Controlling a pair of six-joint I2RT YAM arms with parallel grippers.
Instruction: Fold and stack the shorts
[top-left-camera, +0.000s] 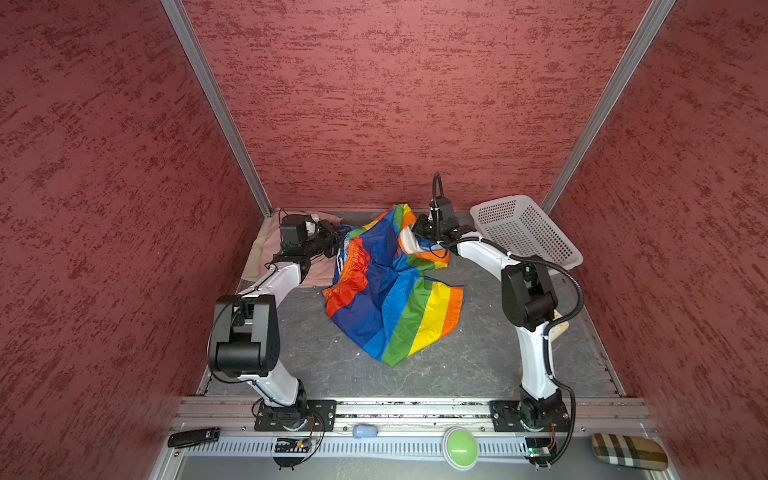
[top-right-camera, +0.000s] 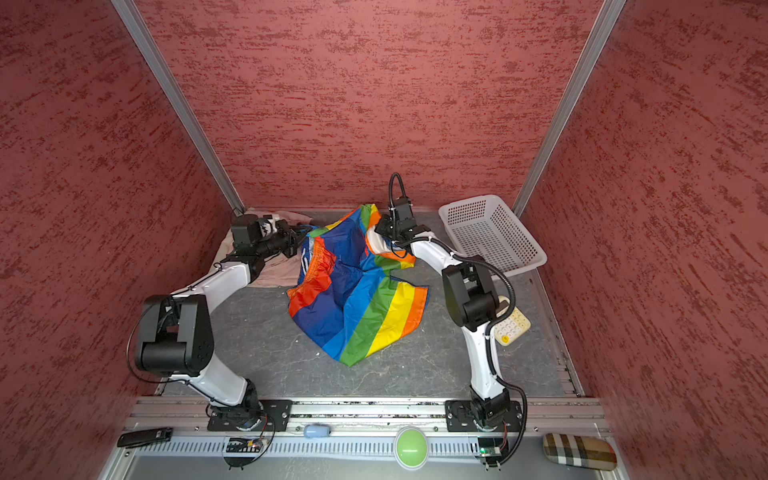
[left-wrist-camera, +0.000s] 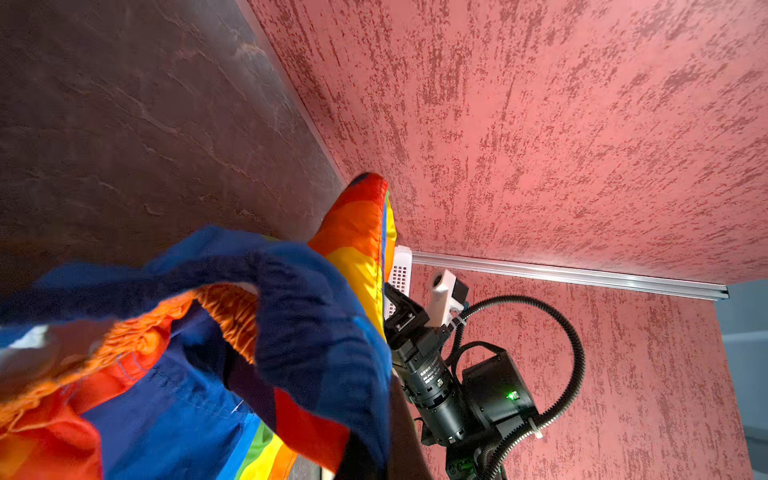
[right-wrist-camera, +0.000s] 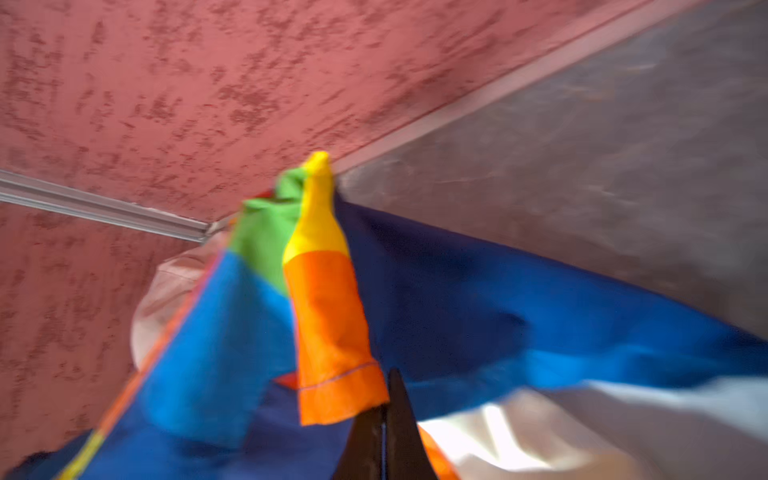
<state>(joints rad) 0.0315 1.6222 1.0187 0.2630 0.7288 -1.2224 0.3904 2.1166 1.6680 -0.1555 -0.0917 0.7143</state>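
The rainbow-striped shorts (top-left-camera: 395, 291) sprawl unfolded on the grey tabletop (top-left-camera: 299, 353) just beside the white perforated basket (top-left-camera: 528, 232) — their far edge is lifted off the surface, strung between the two arms. The left end effector (top-left-camera: 341, 242) is clamped tight on the gathered waistband at the end farther from the basket (its tips are buried under cloth in the left wrist view). The right end effector (top-left-camera: 415, 227), nearer the basket, has its fingers (right-wrist-camera: 401, 432) pinched together on an orange-hemmed leg corner. The rest of the fabric sags onto the tabletop. The dusty pink shorts (top-left-camera: 320, 272) lie over the beige shorts (top-left-camera: 255, 255), well apart from the basket — beyond the rainbow pair, partly under the left arm (top-left-camera: 282, 278).
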